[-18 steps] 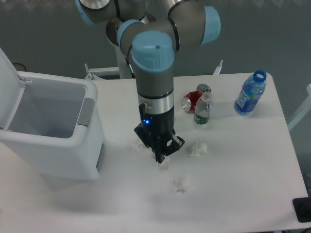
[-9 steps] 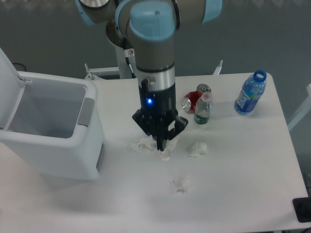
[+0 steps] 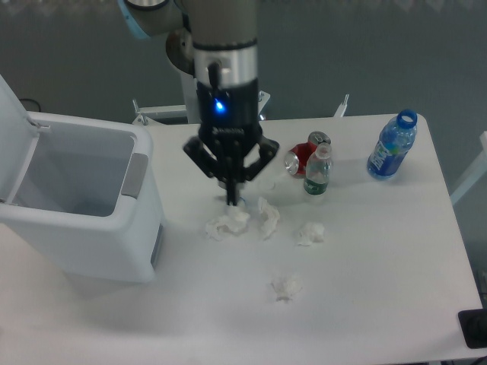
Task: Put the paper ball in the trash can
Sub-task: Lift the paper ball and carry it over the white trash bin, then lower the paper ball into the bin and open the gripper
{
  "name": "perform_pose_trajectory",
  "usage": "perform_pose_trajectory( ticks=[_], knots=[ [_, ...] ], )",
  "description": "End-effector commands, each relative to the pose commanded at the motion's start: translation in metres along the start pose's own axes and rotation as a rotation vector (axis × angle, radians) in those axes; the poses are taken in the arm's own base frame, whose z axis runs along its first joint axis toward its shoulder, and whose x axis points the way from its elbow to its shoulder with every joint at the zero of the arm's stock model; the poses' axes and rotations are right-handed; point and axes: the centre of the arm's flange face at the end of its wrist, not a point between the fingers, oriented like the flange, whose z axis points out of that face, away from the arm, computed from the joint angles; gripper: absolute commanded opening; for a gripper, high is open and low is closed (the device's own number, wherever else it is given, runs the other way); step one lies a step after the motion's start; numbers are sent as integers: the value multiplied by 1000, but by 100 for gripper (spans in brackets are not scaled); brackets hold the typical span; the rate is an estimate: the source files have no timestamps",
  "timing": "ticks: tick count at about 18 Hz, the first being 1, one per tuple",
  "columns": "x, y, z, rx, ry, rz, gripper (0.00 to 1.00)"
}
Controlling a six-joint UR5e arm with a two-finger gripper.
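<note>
Tool (image 3: pixel 231 199), black two-finger type, fingers together at the tip, white paper pinched between them. Large white rectangular plastic trash can (image 3: pixel 144 228), lid open, interior looks empty, sits left of tool. Small white crumpled paper ball (image 3: pixel 227 223) hangs from the fingertips, lifted above the white surface (image 3: pixel 380 266).
</note>
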Motion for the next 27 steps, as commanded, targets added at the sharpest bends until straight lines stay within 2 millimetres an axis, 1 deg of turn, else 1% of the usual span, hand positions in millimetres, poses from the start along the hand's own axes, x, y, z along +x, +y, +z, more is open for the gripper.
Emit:
perform_pose_trajectory(
  ticks=[2,3,4,6,7,9,10,13,16,19,21,23,24,25,27],
  knots=[
    [15,-1,-7,24,38,11,0],
    [19,-2,-10,33,46,15,0],
    [28,-4,-12,42,64,27,0],
    [56,-5,-10,42,104,60,0],
    [65,-5,-12,45,112,71,0],
    [93,1,-3,22,149,101,0],
    [106,5,-2,16,163,117,0],
    [121,14,1,3,184,130,0],
    [137,13,-3,10,201,155,0],
    [157,17,1,-4,231,178,1],
    [162,19,2,-8,238,185,8],
    [171,20,4,-12,248,199,27],
    [171,23,6,-17,250,204,41],
    [172,22,6,-15,251,207,51],
    [172,23,6,-17,248,209,68]
  ],
)
